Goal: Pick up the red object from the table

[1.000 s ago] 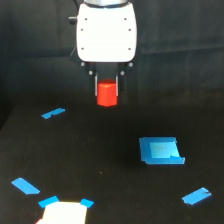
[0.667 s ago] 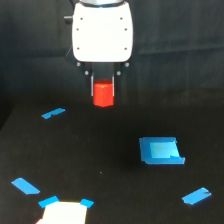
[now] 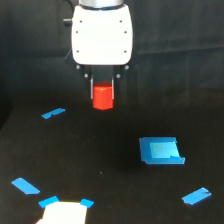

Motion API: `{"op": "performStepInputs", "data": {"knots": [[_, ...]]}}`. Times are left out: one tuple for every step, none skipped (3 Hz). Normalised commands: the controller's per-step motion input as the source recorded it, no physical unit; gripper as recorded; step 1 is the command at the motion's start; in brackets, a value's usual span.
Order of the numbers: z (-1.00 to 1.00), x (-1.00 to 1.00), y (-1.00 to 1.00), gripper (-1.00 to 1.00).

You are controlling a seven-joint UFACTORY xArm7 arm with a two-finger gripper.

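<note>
In the exterior view the red object (image 3: 103, 97), a small red-orange block, hangs in the air between two thin dark fingers (image 3: 92, 91) under the white arm head. My gripper (image 3: 103, 94) is shut on it, well above the black table (image 3: 100, 165). The block's lower part sticks out below the fingertips. Nothing lies directly beneath it on the table.
A blue square piece (image 3: 161, 150) lies on the table toward the exterior view's right. Bits of blue tape sit at the left (image 3: 53, 113), lower left (image 3: 25, 185) and lower right (image 3: 196, 196). A bright white patch (image 3: 64, 212) edged with blue tape shows at the bottom.
The gripper has sunk a little and drifted slightly toward the exterior view's left, carrying the red object with it. The things on the table have not moved.
</note>
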Motion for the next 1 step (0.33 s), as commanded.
{"op": "performStepInputs", "data": {"knots": [[0.84, 0.05, -0.37, -1.0]]}}
